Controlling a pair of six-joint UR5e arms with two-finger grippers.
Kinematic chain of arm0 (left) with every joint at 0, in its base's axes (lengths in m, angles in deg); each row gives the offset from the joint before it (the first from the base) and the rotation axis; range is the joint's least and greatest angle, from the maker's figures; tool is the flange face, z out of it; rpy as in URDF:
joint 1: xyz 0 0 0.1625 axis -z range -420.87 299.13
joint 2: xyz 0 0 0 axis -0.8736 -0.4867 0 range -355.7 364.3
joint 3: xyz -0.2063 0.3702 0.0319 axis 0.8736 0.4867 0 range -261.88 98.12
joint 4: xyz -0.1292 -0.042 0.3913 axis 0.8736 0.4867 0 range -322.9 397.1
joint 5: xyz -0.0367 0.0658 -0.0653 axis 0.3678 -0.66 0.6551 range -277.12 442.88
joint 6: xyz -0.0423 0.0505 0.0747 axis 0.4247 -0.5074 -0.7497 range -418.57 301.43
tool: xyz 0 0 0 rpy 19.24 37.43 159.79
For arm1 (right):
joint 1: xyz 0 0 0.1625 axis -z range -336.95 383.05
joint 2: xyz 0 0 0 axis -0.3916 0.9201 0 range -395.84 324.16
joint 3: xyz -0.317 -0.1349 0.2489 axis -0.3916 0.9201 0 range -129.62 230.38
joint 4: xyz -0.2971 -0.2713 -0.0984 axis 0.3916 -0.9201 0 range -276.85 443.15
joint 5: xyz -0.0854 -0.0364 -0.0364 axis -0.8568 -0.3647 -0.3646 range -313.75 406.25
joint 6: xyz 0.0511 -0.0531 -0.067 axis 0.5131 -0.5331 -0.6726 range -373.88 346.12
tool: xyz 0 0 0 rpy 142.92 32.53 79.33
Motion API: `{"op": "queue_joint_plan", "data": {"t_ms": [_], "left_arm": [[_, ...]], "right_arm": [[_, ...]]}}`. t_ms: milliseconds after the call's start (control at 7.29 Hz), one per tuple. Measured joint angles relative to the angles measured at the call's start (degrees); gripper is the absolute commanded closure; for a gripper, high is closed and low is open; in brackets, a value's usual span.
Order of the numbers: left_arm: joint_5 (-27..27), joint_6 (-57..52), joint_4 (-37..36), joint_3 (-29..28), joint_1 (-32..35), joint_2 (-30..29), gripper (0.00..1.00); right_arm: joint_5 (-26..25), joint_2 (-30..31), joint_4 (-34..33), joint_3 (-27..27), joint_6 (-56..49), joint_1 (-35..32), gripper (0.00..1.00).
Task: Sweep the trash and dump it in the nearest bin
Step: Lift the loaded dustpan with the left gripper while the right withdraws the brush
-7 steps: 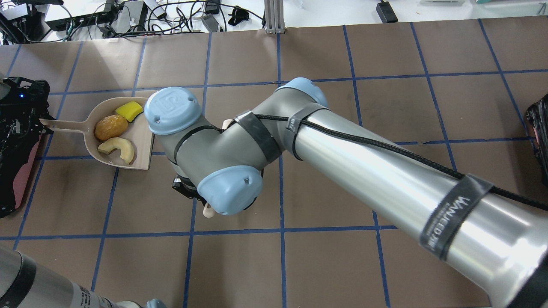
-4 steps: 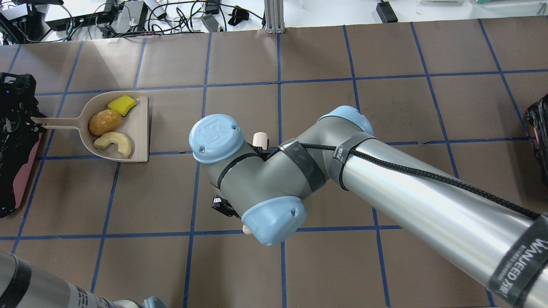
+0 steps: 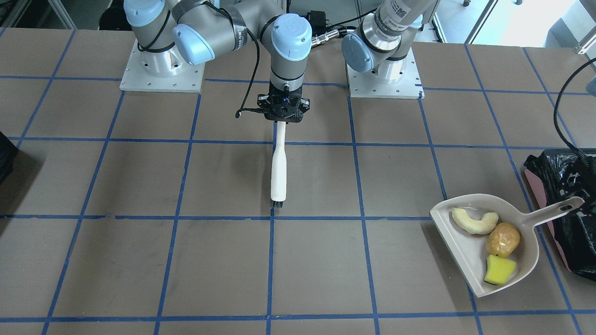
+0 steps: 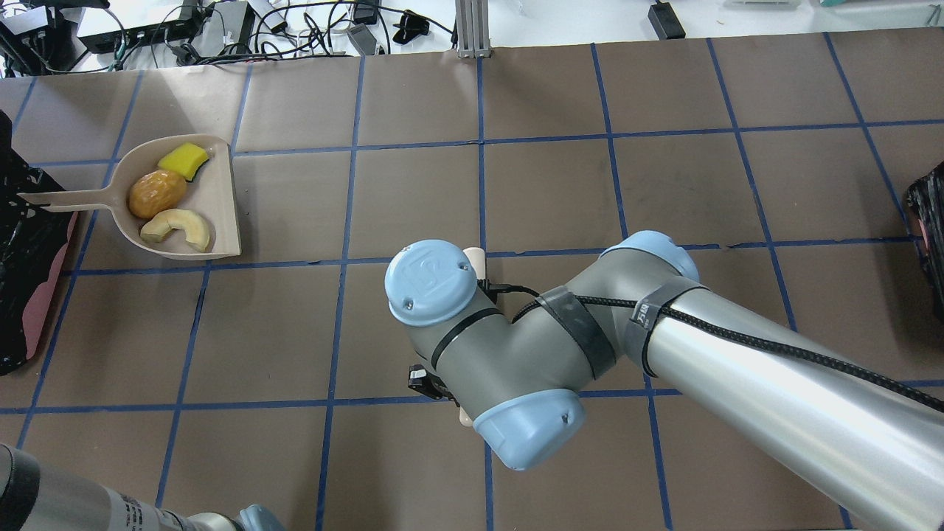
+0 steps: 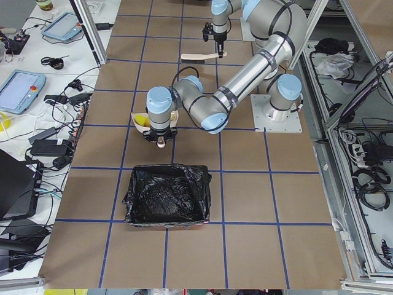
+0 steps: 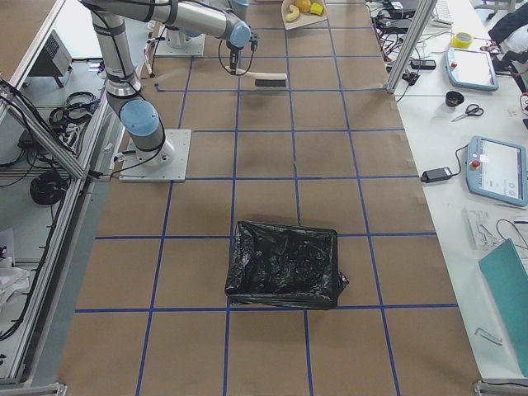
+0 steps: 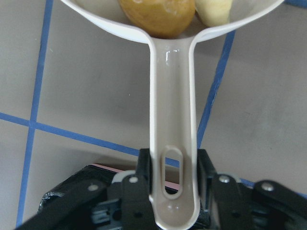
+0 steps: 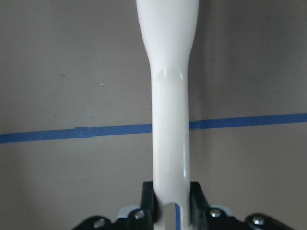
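The brown lump (image 3: 503, 239), pale peel (image 3: 474, 220), yellow wedge (image 3: 499, 271) lie in dustpan (image 3: 461, 251) beside bin (image 3: 577, 242).

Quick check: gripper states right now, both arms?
Left gripper: closed, holding the dustpan by its handle.
Right gripper: closed, holding the brush by its handle.

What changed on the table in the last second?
The right gripper, shut on the white-handled brush, pulled back from the beige plastic dustpan toward the robot and table centre. The left gripper, holding the pan's handle, drew it toward the black-lined bin. The brown lump, pale crescent peel and yellow wedge stayed in the pan.
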Motion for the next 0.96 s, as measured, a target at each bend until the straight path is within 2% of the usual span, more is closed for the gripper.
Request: {"op": "queue_joint_plan", "data": {"t_ms": [274,960], "left_arm": [[4.49,1.75,0.34,-0.12,-4.44,1.7,1.0],[10.69,2.49,3.14,-3.48,-17.84,5.45,1.0]], "right_arm": [[0.07,1.12,-1.16,-2.02,-1.21,0.03,1.0],[0.03,3.35,-0.64,-4.19,-2.27,0.09,1.0]]}}
